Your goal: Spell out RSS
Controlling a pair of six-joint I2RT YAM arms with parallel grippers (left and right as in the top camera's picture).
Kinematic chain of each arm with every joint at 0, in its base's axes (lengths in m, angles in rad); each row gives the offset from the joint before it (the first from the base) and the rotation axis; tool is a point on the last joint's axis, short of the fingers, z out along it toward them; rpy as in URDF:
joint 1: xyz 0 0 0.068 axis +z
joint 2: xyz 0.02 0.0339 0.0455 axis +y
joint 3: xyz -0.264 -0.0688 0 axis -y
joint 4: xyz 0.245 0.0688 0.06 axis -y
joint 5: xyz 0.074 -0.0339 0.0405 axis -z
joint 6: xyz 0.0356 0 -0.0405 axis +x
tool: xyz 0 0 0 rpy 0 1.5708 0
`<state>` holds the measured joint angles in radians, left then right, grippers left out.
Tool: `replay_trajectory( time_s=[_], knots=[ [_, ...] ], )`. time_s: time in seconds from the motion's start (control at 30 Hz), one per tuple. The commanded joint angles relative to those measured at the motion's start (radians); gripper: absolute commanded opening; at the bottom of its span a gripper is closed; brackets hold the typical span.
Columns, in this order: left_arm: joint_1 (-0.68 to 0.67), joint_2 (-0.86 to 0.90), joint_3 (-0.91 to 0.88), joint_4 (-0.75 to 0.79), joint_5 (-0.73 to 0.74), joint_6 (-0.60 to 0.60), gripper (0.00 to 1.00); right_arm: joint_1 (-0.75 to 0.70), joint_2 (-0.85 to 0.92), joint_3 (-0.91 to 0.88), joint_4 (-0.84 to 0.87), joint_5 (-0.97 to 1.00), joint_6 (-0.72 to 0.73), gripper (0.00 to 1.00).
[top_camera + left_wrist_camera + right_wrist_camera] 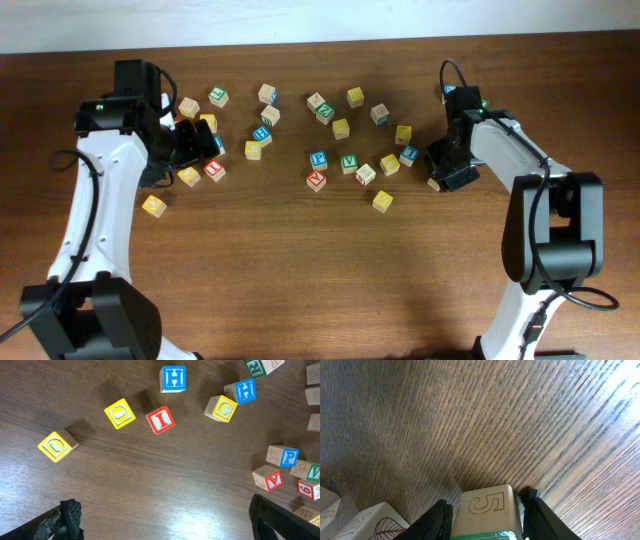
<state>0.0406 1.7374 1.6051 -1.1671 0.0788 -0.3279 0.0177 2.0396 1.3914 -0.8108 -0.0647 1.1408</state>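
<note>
My right gripper (486,516) is closing on a wooden cube (485,502) with a green-edged face and an S-like mark carved on its side. It is low over the table at the right (440,178). The letter on the cube's green face is hidden. A green R cube (255,367) lies at the top right of the left wrist view. Yellow cubes (382,201) (390,165) (403,133) lie in the middle scatter, their letters unreadable. My left gripper (165,510) is open and empty above bare wood among the left cubes (185,150).
Below the left gripper lie two yellow O cubes (57,446) (120,413), a red I (160,420), a blue H (173,378) and a yellow G (222,408). A green V cube (349,161) sits mid-table. A leaf-carved cube (375,520) lies beside the right gripper.
</note>
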Motion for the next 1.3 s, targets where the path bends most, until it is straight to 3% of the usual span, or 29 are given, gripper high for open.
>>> replay_trajectory(
  time_s=[0.0, 0.13, 0.3, 0.4, 0.47, 0.5, 0.6, 0.73, 0.77, 0.8, 0.93, 0.97, 1.13, 1.27],
  knots=[
    [0.003, -0.002, 0.000, -0.002, 0.004, 0.019, 0.99, 0.011, 0.035, 0.010, 0.008, -0.051, -0.052, 0.39],
    [0.003, -0.002, 0.000, -0.002, 0.004, 0.019, 0.99, 0.011, 0.033, 0.034, -0.005, -0.098, -0.244, 0.35],
    [0.002, -0.002, 0.000, -0.001, 0.004, 0.019, 0.99, 0.029, -0.039, 0.141, -0.186, -0.175, -0.504, 0.35],
    [0.002, -0.002, 0.000, -0.001, 0.004, 0.019, 0.99, 0.046, -0.092, 0.147, -0.290, 0.026, -0.393, 0.44],
    [0.002, -0.002, 0.000, -0.001, 0.004, 0.019, 0.99, 0.048, -0.074, 0.144, -0.282, 0.077, -0.395, 0.58],
    [0.002, -0.002, 0.000, -0.001, 0.004, 0.019, 0.99, 0.048, -0.053, 0.143, -0.271, 0.077, -0.407, 0.72],
    [0.002, -0.002, 0.000, -0.002, 0.004, 0.019, 0.99, 0.047, 0.026, 0.143, -0.229, 0.072, -0.313, 0.72],
    [0.002, -0.003, 0.000, -0.001, 0.004, 0.019, 0.99, 0.047, 0.064, 0.143, -0.156, 0.036, -0.313, 0.72],
    [0.002, -0.002, 0.000, -0.001, 0.004, 0.019, 0.99, 0.047, 0.077, 0.143, -0.149, 0.041, -0.313, 0.68],
    [0.002, -0.002, 0.000, -0.001, 0.004, 0.019, 0.99, 0.047, 0.090, 0.143, -0.143, 0.043, -0.313, 0.56],
    [0.002, -0.002, 0.000, -0.001, 0.004, 0.019, 0.99, 0.047, 0.094, 0.143, -0.139, 0.043, -0.313, 0.42],
    [0.002, -0.002, 0.000, -0.001, 0.004, 0.019, 0.99, 0.047, 0.094, 0.143, -0.140, 0.043, -0.313, 0.33],
    [0.002, -0.003, 0.000, -0.002, 0.004, 0.019, 0.99, 0.047, 0.084, 0.168, -0.161, 0.013, -0.494, 0.19],
    [0.002, -0.002, 0.000, -0.001, 0.004, 0.019, 0.99, 0.055, 0.010, 0.253, -0.278, -0.034, -0.572, 0.19]
  ],
)
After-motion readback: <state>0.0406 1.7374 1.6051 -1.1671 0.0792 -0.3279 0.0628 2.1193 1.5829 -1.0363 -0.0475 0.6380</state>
